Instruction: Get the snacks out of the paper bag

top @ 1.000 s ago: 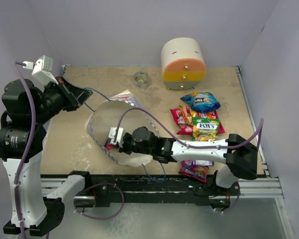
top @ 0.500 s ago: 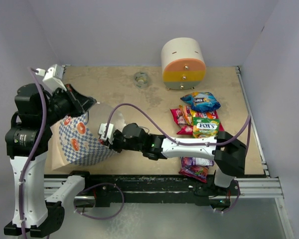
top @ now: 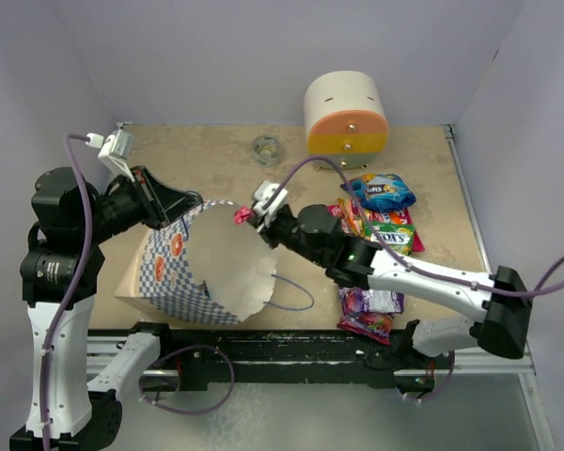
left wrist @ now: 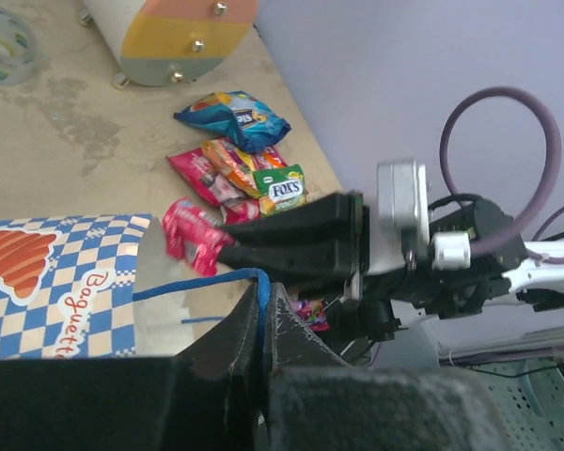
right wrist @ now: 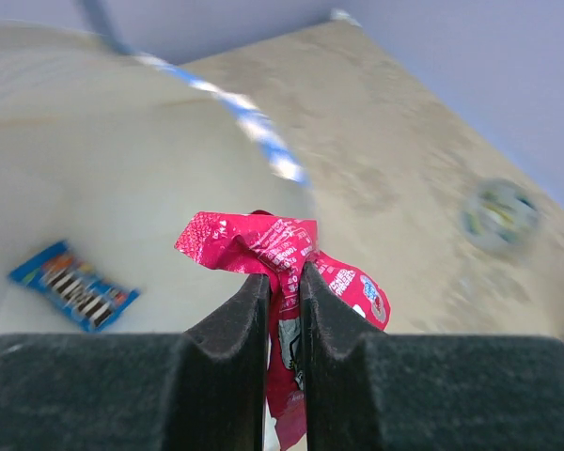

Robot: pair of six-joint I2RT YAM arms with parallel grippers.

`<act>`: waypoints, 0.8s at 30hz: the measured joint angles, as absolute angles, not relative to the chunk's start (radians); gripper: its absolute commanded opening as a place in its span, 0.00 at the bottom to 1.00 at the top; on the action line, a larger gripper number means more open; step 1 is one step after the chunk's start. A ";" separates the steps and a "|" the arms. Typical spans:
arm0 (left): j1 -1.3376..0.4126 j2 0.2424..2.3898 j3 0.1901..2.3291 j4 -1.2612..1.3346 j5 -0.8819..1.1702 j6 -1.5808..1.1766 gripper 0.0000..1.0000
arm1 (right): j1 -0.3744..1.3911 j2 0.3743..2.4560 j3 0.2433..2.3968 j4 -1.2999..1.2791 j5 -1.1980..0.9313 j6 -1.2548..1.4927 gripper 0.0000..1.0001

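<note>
The paper bag [top: 169, 268], blue-and-white checkered with a cream lining, stands tilted at the front left, mouth facing right. My left gripper [top: 193, 203] is shut on the bag's thin blue cord handle [left wrist: 197, 282] at its upper rim. My right gripper [top: 255, 215] hovers just above the bag's mouth, shut on a red-pink snack packet [right wrist: 263, 240]. A blue packet [right wrist: 72, 285] lies inside the bag [right wrist: 122, 188]. Several snacks [top: 376, 221] lie piled on the table at the right, and purple packets [top: 369, 310] sit near the front edge.
A rounded cream-orange-yellow drawer box [top: 346, 117] stands at the back. A small clear ring [top: 265, 148] lies left of it. Walls close the table on three sides. A black rail [top: 291, 348] runs along the near edge.
My right gripper has come out of the bag, up and to the right, with the red-pink packet in it. My left gripper has drawn the handle rightward, swinging the bag's mouth round.
</note>
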State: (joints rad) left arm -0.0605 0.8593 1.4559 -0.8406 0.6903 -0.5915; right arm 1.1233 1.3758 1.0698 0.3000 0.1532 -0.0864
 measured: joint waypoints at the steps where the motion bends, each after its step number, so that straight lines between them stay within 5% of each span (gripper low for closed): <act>1: -0.060 0.862 1.445 -0.816 0.712 -0.595 0.00 | 1.101 1.342 1.055 0.290 0.179 -0.080 0.00; 13: -0.060 0.884 1.349 -0.678 0.888 -0.635 0.00 | 0.799 1.090 0.861 0.078 0.514 0.112 0.00; 24: -0.060 0.845 1.328 -0.764 0.951 -0.583 0.00 | 0.427 1.226 0.824 -0.047 0.512 0.358 0.00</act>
State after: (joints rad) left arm -0.0605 0.8452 1.3281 -0.7639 0.9508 -0.5831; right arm 0.4274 1.2259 0.8242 -0.0467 0.5117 0.3584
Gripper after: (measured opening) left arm 0.012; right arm 0.167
